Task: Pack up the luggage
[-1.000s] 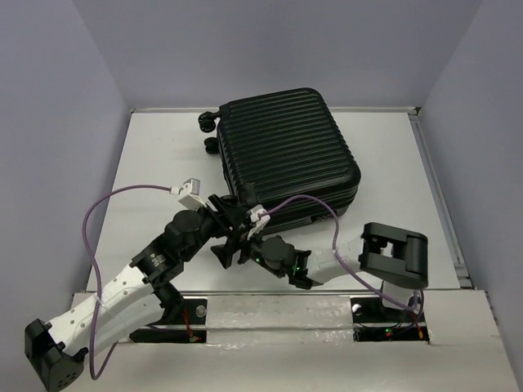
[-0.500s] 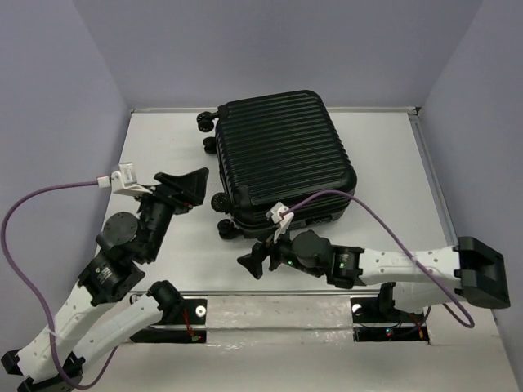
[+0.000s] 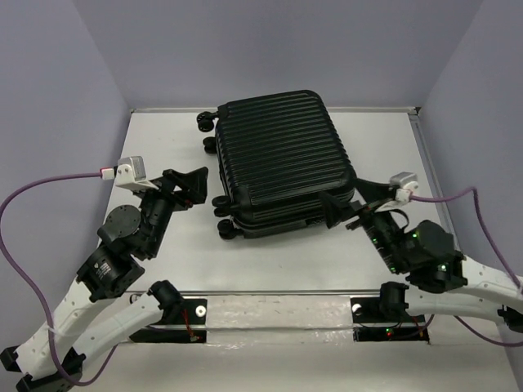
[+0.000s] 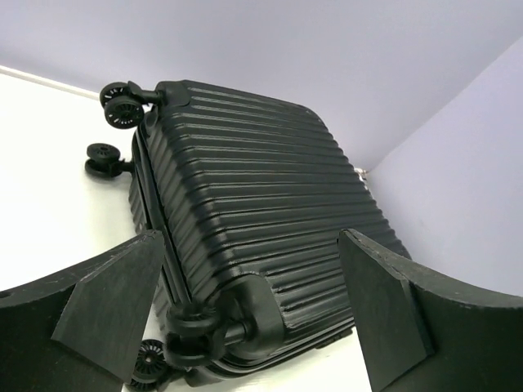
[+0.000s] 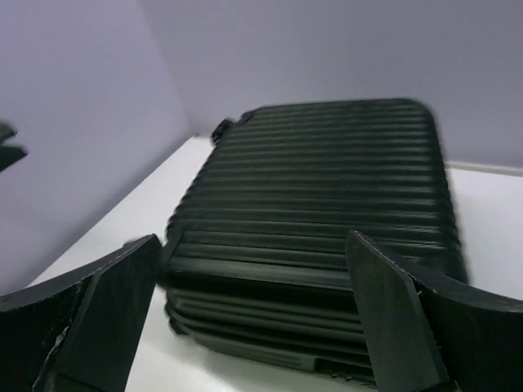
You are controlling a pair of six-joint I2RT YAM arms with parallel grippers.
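The luggage (image 3: pixel 282 163) is a black ribbed hard-shell suitcase that lies flat and closed in the middle of the table, with its wheels (image 3: pixel 221 202) on its left side. My left gripper (image 3: pixel 189 184) is open and empty, just left of the near-left wheels. In the left wrist view the luggage (image 4: pixel 245 196) fills the space between the fingers (image 4: pixel 114 302). My right gripper (image 3: pixel 347 202) is open and empty by the near-right corner. In the right wrist view the luggage (image 5: pixel 310 188) lies ahead of the fingers (image 5: pixel 392 318), a little blurred.
The white table (image 3: pixel 163 245) is boxed in by lilac walls at the left, back and right. A raised rail (image 3: pixel 433 180) runs along the right edge. Purple cables (image 3: pixel 49 192) loop from both wrists. The arm bases sit at the near edge.
My right arm has swung from the suitcase's front-left to its near-right corner. My left arm has pulled back to the left of the suitcase.
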